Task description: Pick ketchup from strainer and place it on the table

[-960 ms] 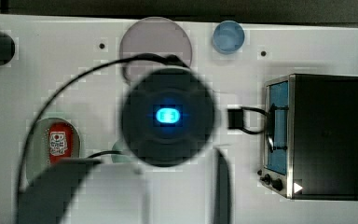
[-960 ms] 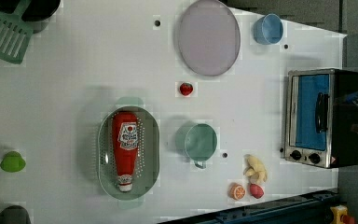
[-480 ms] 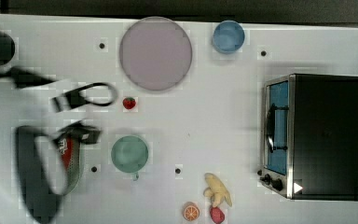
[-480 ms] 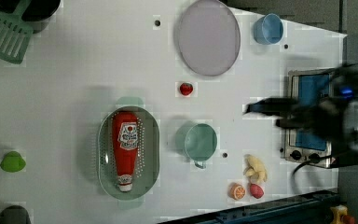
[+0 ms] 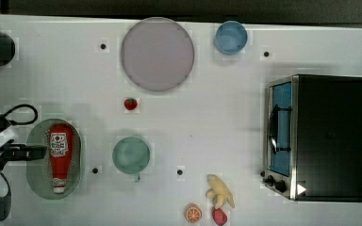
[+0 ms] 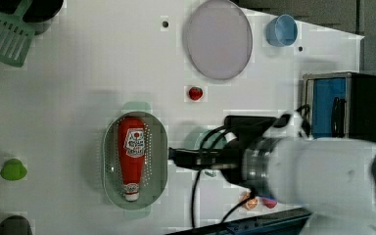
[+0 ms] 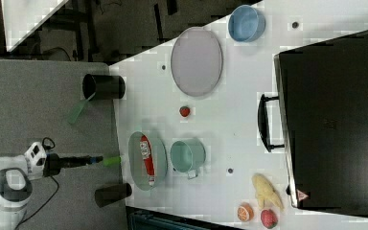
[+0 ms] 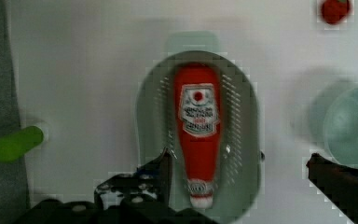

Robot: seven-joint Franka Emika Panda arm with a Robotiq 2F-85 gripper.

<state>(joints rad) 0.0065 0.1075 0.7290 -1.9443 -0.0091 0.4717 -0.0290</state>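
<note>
Fingers [image 8: 168,163] spread wide, grasping nothing.
Well below them lies the ketchup [image 8: 198,130], flat in the strainer [image 8: 151,107] on the table [image 8: 88,70].

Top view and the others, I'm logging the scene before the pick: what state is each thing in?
ketchup: lying flat in the strainer, capped
strainer: upright on the table, holding only the ketchup
gripper: open, holding nothing
toaster oven: door shut
teal cup: upright, empty
blue cup: upright, empty
plate: empty
</note>
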